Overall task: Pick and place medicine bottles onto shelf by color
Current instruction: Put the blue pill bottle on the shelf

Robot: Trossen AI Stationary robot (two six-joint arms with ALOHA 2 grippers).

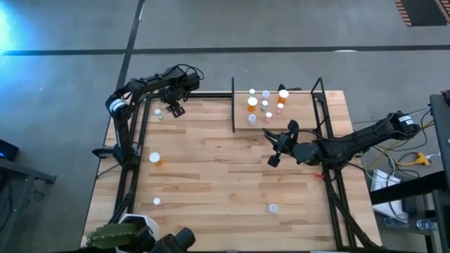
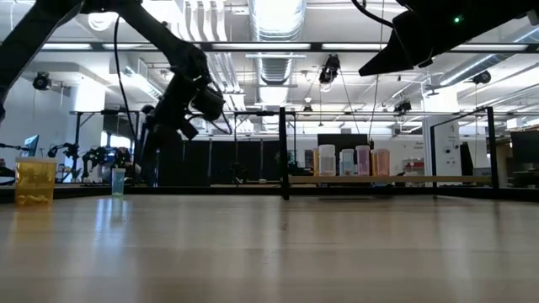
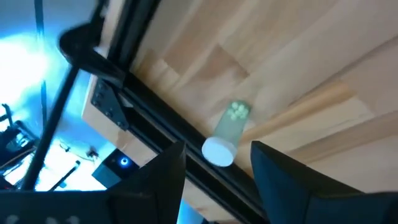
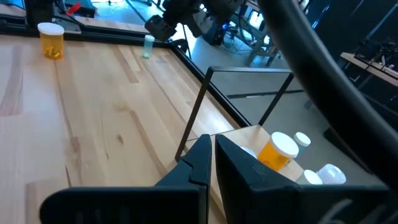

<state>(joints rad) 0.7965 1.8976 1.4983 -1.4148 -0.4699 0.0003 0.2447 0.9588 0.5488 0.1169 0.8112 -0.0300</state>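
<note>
A small green-bodied medicine bottle [image 3: 229, 124] with a white cap [image 3: 219, 151] stands on the wooden table by the far left black rail; it also shows in the high view [image 1: 159, 113]. My left gripper [image 3: 217, 163] is open above and to the right of it, touching nothing; it also shows in the high view [image 1: 174, 109]. My right gripper [image 4: 211, 148] is shut and empty above the table, just in front of the shelf [image 1: 295, 119]; it also shows in the high view [image 1: 275, 146]. Several bottles [image 1: 266, 104] stand on the shelf, among them an orange one [image 4: 277, 151].
An orange bottle [image 1: 155, 159] stands at the table's left. Two small bottles [image 1: 157, 202] [image 1: 272, 208] stand near the front edge. A potted plant [image 1: 126, 233] is at the front left corner. Black rods [image 1: 233, 105] [image 1: 320, 105] bound the shelf.
</note>
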